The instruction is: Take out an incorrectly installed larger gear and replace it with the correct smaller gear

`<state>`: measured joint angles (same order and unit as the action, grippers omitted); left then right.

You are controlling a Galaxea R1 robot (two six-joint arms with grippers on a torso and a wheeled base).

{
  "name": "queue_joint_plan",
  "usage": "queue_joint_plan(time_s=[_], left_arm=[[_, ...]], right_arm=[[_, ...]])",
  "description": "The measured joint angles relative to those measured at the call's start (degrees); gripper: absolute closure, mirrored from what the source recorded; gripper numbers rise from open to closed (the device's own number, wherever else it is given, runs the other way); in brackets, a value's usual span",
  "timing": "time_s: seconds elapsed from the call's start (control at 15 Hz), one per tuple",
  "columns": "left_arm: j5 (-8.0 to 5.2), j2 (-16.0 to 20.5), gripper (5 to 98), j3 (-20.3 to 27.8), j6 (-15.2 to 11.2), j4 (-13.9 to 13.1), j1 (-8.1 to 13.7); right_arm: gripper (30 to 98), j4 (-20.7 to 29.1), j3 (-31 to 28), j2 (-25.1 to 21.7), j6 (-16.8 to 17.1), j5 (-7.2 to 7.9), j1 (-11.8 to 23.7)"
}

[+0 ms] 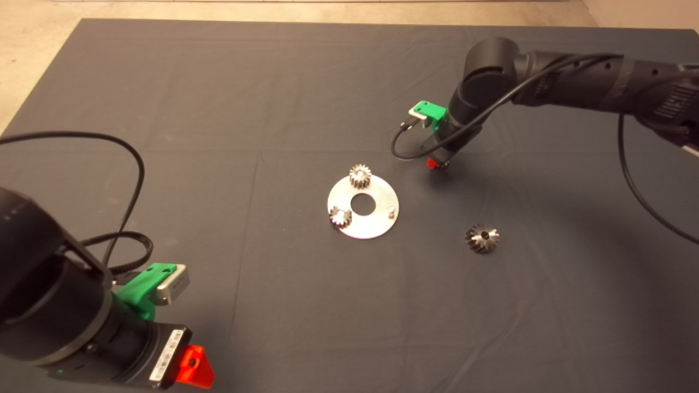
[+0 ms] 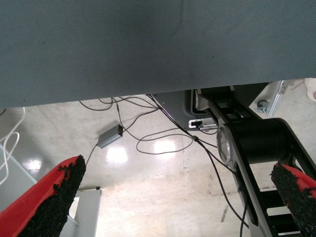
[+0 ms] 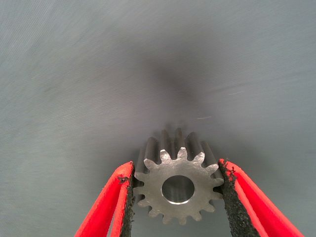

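Observation:
My right gripper [image 3: 177, 185] is shut on the smaller gear [image 3: 177, 185], a silvery spur gear with a round centre hole, its pads pressing the teeth on both sides. In the head view this gripper [image 1: 438, 162] hangs low over the mat, up and to the right of the round metal plate [image 1: 377, 224]. The larger gear [image 1: 482, 238], with flared teeth, lies loose on the mat to the right of the plate. On the plate sit two small silvery gears [image 1: 360, 176] [image 1: 340, 216] and a bare peg [image 1: 391, 210]. My left gripper [image 2: 177, 182] is parked open at the lower left.
The plate has a large round centre hole [image 1: 362, 204]. The dark mat [image 1: 218, 109] spreads widely around it. The left wrist view shows the floor beyond the mat's edge, with cables [image 2: 163, 138] and part of the robot's base [image 2: 256, 143].

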<state>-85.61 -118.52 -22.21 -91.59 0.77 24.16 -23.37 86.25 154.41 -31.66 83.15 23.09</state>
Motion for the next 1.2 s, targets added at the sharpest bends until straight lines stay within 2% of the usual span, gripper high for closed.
queue_joint_plan(time_s=[0.2,0.4,0.73,1.0,1.2], left_arm=[[-0.47,0.18,6.1,0.0,0.63,0.16,0.0],[-1.5,0.29,6.1,0.0,0.61,0.13,0.0],[-1.58,0.04,6.1,0.0,-0.64,0.16,-0.02],[-1.63,-0.08,6.1,0.0,-0.94,0.17,-0.02],[-1.65,-0.17,6.1,0.0,-1.0,0.17,-0.02]], right_arm=[[87.9,0.02,0.0,0.29,0.17,-0.07,0.86],[88.0,0.66,-1.0,0.72,0.16,-0.83,0.85],[88.0,3.16,-3.13,0.33,0.13,-2.61,1.36],[88.1,3.89,-5.33,-1.65,0.11,-1.94,2.24],[88.1,4.93,-9.24,-1.0,-0.37,-2.38,2.24]])
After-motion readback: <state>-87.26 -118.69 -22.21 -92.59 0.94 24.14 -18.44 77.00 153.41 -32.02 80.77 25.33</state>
